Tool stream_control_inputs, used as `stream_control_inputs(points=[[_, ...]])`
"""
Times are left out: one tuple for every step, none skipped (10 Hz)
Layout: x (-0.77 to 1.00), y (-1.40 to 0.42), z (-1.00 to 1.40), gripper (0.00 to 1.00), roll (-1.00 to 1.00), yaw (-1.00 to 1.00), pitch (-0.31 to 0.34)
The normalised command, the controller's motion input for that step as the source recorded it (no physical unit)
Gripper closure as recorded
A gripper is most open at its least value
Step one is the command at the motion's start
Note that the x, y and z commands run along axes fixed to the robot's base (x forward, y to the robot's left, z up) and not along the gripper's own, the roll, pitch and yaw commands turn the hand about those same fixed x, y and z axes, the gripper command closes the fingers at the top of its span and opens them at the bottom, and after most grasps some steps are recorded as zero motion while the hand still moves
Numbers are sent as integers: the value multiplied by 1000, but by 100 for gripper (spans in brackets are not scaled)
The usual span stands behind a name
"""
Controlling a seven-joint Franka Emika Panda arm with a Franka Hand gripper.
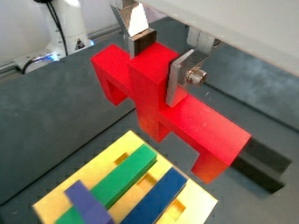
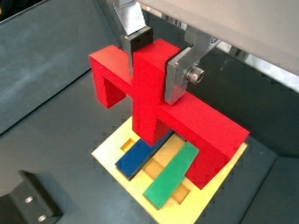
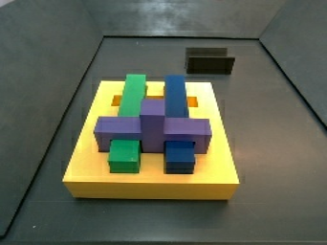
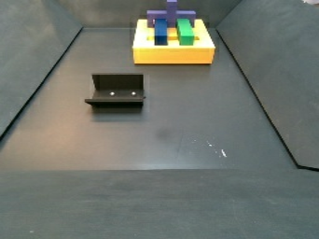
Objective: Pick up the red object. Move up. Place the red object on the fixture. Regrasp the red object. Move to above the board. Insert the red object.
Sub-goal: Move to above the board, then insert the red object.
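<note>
— How is the tool (image 1: 160, 54) seen?

— It is seen only in both wrist views, well above the board (image 1: 84, 178). Its silver fingers (image 1: 184, 75) are clamped on the central upright stem of the red object (image 1: 176, 112), one plate on each side. In both side views neither the tool nor the red object is in frame.

— And how is the red object held relative to the board?

— It is carried clear of the surface (image 4: 174, 131), its flat bar stretched across and its prongs pointing down. In a wrist view it is seen over the board's (image 2: 117, 150) far edge, above the blue block (image 2: 149, 150) and green block (image 2: 173, 171).

— What is found on the board?

— A green block (image 3: 132, 93) and a blue block (image 3: 175, 93) lie side by side, and a purple cross-shaped block (image 3: 151, 128) is laid across them.

— Where is the fixture?

— It is set on the surface, well apart from the board (image 4: 173, 53), as shown in a side view (image 4: 116, 91). It stands empty.
</note>
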Motion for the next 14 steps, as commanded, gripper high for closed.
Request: stream_control_inputs(points=[[-48,0,5,100,-227,3,-15],[0,26,0,100,-6,0,0],[0,29,-166,100,-64,0,-37],[0,37,-314,100,-134,-3,-91],[9,31,-497,100,-176,-26,-100],[9,29,-603,100,-250,-49,-134],[0,26,-574,100,-264,-43,-141],[0,40,-554,100,-276,-23,-144],[0,74,-511,100,-299,-20,-159],[0,94,-509,100,-301,0,-156],[0,117,-529,100,-297,0,-147],[0,151,-531,100,-289,0,-151],[100,194,-591,100,-260,-86,-110],[137,346,-491,100,-314,-103,-73]])
